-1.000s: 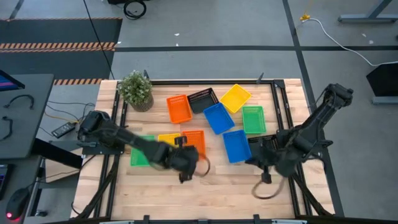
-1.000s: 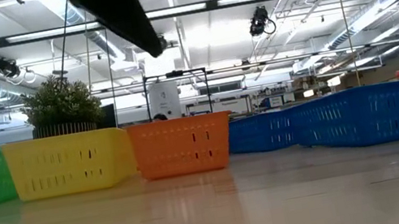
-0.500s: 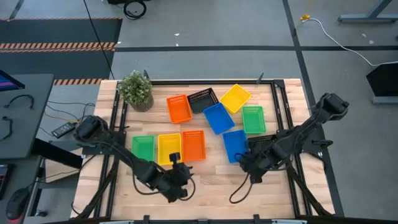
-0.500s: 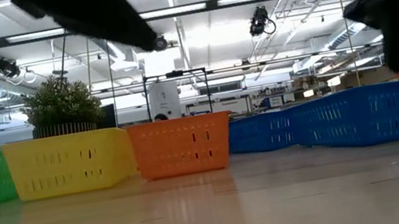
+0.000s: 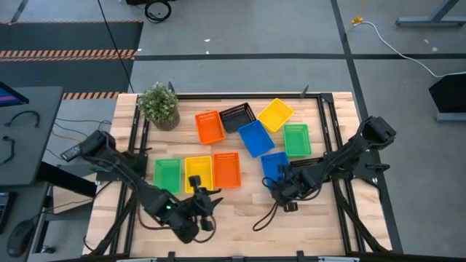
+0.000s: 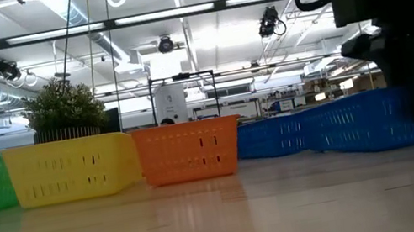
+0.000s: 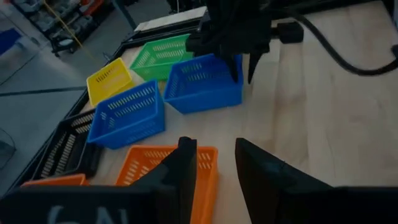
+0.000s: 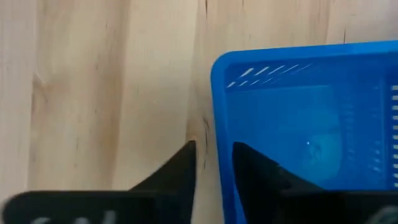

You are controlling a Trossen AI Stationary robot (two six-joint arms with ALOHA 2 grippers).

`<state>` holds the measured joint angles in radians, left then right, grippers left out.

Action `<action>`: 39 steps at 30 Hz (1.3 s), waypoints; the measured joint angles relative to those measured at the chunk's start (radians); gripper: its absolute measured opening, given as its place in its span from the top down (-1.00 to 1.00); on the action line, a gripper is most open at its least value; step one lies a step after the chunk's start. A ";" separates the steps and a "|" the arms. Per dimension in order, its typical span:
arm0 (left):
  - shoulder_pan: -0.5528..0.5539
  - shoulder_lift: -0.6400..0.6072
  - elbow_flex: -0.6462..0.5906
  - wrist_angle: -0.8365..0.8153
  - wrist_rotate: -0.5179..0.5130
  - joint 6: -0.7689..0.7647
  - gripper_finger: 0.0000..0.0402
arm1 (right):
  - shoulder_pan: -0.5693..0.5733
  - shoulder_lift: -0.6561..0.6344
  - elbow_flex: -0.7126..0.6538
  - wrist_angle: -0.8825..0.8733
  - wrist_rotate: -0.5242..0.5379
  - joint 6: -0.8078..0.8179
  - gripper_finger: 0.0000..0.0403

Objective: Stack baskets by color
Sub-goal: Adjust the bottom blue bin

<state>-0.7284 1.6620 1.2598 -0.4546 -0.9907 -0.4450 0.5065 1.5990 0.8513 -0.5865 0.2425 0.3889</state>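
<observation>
Ten baskets lie singly on the table [image 5: 240, 222], none yet stacked. The nearer blue basket [image 5: 274, 164] sits mid-table, with the black basket [image 5: 312, 164] just beside it and the other blue basket [image 5: 255, 138] close behind. The right gripper [image 5: 281, 191] is at the nearer blue basket's front edge, its jaws parted a little and set astride the front wall, one finger outside and one inside; it appears to hold nothing yet. The main risk is a shallow pinch on that thin slotted wall: the basket could tilt or slip out when lifted, or drag against the black basket and push it out of place. A loose cable [image 5: 266, 217] loops from the right arm over the boards and could catch a rim. The left gripper [image 5: 204, 207] hangs empty and partly open over the front of the table, near the front orange basket [image 5: 226, 169]. The widest free room is the bare front strip between the two arms. Behind the nearer blue basket the others crowd together, so lifting straight up looks safer than sliding it.
</observation>
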 joint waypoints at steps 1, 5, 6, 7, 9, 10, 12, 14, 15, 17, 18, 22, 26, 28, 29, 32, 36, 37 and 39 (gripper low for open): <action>-0.012 -0.012 0.000 -0.025 -0.007 -0.025 0.42 | 0.002 0.001 0.000 0.010 0.001 0.000 0.62; -0.051 -0.035 0.000 -0.110 -0.033 -0.130 0.42 | 0.030 -0.013 0.006 0.048 0.003 0.008 0.94; -0.063 -0.036 0.000 -0.130 -0.046 -0.151 0.42 | 0.040 -0.016 0.022 0.048 0.003 0.009 0.95; -0.073 -0.036 0.000 -0.135 -0.058 -0.168 0.42 | 0.053 -0.016 0.048 0.053 0.002 0.009 0.94; -0.088 -0.037 0.000 -0.144 -0.083 -0.185 0.42 | 0.076 -0.013 0.104 0.063 0.001 -0.005 0.95; -0.094 -0.037 0.000 -0.146 -0.089 -0.194 0.42 | 0.087 -0.010 0.133 0.068 0.001 -0.021 0.96; -0.104 -0.037 0.000 -0.145 -0.094 -0.199 0.42 | 0.099 0.004 0.194 0.087 0.003 -0.055 0.97; -0.108 -0.037 0.000 -0.143 -0.102 -0.200 0.42 | 0.095 0.017 0.241 0.079 0.002 -0.064 0.97; -0.108 -0.037 0.000 -0.142 -0.103 -0.200 0.42 | 0.086 0.026 0.260 0.080 0.000 -0.067 0.98; -0.112 -0.037 0.000 -0.143 -0.105 -0.204 0.42 | 0.066 0.043 0.279 0.077 -0.009 -0.069 0.98; -0.112 -0.037 0.000 -0.143 -0.106 -0.206 0.42 | 0.056 0.053 0.287 0.074 -0.016 -0.068 0.98; -0.120 -0.037 0.000 -0.143 -0.106 -0.222 0.42 | 0.009 0.105 0.309 0.057 -0.060 -0.058 0.99; -0.127 -0.037 0.000 -0.141 -0.105 -0.226 0.42 | -0.044 0.157 0.310 0.042 -0.047 -0.064 0.99; -0.128 -0.037 0.000 -0.142 -0.105 -0.230 0.42 | -0.071 0.173 0.310 0.043 -0.022 -0.074 0.99; -0.128 -0.037 0.000 -0.142 -0.105 -0.232 0.42 | -0.084 0.179 0.310 0.041 -0.008 -0.076 0.99; -0.128 -0.037 0.000 -0.142 -0.105 -0.232 0.42 | -0.133 0.184 0.310 0.035 -0.006 -0.077 0.99; -0.126 -0.037 0.000 -0.142 -0.105 -0.233 0.42 | -0.189 0.184 0.310 0.035 -0.008 -0.113 0.97; -0.126 -0.037 0.000 -0.142 -0.105 -0.233 0.42 | -0.199 0.184 0.310 0.035 -0.007 -0.128 0.96; -0.126 -0.037 0.000 -0.143 -0.105 -0.233 0.42 | -0.215 0.184 0.310 0.037 -0.008 -0.156 0.93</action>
<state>-0.8547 1.6245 1.2594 -0.5972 -1.0958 -0.6777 0.2920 1.7828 1.1614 -0.5496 0.2346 0.2329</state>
